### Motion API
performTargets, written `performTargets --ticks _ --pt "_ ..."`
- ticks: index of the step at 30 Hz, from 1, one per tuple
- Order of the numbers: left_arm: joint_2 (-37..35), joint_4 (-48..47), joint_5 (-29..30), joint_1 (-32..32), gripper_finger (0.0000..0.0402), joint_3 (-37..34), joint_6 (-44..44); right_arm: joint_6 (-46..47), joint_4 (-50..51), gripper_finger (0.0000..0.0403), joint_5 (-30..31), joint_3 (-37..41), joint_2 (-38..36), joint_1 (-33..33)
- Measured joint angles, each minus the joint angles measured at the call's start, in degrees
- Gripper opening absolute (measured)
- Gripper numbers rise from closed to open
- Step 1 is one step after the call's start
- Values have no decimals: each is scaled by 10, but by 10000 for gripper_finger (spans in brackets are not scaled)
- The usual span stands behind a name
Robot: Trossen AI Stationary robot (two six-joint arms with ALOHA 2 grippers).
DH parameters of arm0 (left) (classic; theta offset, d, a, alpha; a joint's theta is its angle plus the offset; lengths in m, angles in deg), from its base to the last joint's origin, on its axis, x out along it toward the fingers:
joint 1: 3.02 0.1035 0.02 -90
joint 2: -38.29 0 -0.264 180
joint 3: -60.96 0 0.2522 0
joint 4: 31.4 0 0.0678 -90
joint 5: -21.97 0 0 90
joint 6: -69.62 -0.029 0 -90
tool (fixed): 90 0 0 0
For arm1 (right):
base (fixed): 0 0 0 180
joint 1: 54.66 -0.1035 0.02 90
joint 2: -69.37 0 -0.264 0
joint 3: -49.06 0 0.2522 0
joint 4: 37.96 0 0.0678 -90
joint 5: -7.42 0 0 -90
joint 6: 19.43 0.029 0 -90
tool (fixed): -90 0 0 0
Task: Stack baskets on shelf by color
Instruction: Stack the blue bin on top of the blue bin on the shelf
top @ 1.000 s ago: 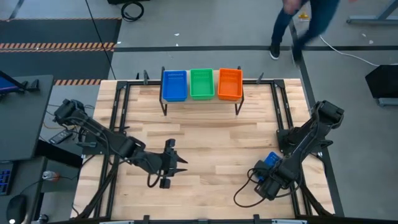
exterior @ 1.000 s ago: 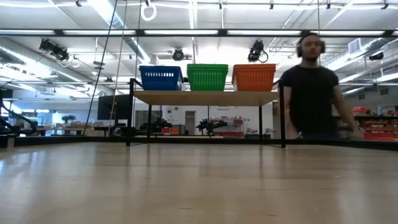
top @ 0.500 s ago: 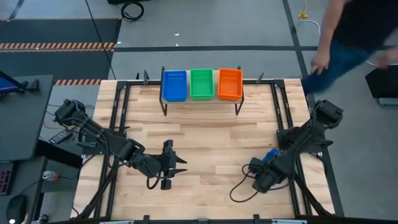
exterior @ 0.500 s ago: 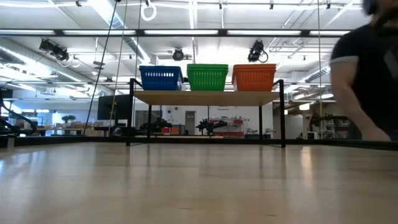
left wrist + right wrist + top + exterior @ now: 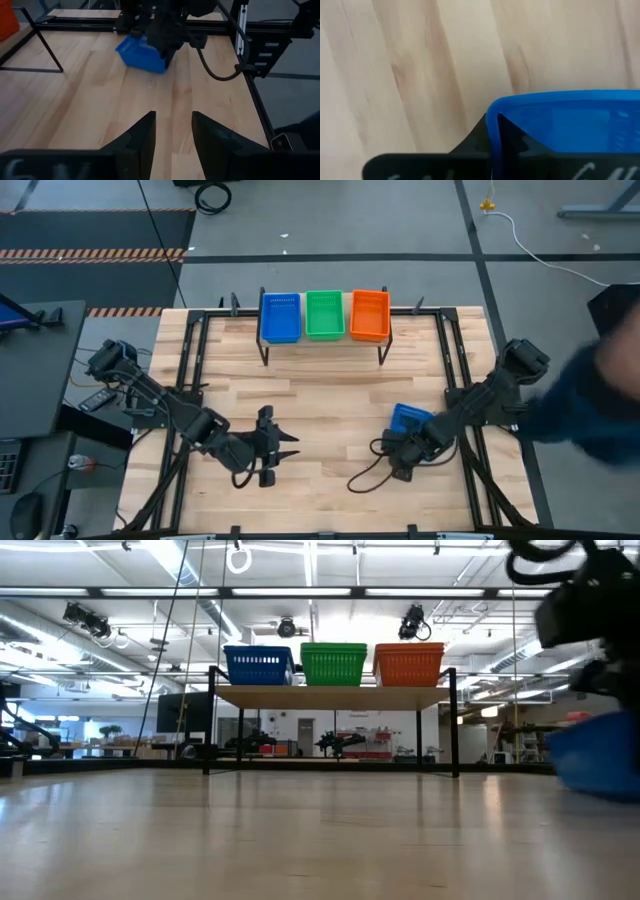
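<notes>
The shelf point(image 5: 330, 697) stands at the table's far edge. A blue basket point(image 5: 280, 317), a green one point(image 5: 324, 315) and an orange one point(image 5: 369, 315) sit side by side on its top. Another blue basket point(image 5: 408, 419) is over the table's right half, with my right gripper point(image 5: 404, 436) shut on it. In the low view this basket point(image 5: 595, 755) shows at the right edge, tilted. My left gripper point(image 5: 173, 135) is open with nothing in it, well above the table's near left part point(image 5: 288, 446), pointing toward the right arm. My right gripper pinches one wall of the blue basket at its rim point(image 5: 492, 117), with one finger point(image 5: 475, 142) outside and the other inside. It comes from above, pointing down. The basket sits tilted in the hold point(image 5: 142, 52). Whether any part still rests on the table, I cannot tell.
A person's blurred arm point(image 5: 600, 410) reaches in beside the table's right edge, near the right arm. A black cable point(image 5: 365, 475) hangs in a loop from the right arm, above the table. Bare wood lies between both grippers and the shelf.
My right gripper has gone from the near right corner toward the table's middle and far side, and the blue basket has moved with it. The person has walked from behind the table round to its right side.
</notes>
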Motion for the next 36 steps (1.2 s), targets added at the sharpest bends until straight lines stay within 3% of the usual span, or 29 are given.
performTargets --ticks 14,22,26,31,36 --pt "0 3 21 -4 133 0 -1 -322 -254 9 3 -10 1 155" --pt "0 11 21 -4 133 0 -30 -403 -353 10 -10 -25 12 202" --pt "0 18 24 -2 133 0 -29 -423 -405 15 -20 -25 53 203" --pt "0 16 23 -2 133 0 -28 -445 -473 51 -25 -25 101 205" --pt "0 15 21 -2 133 0 -27 -447 -525 117 -43 -25 126 210"
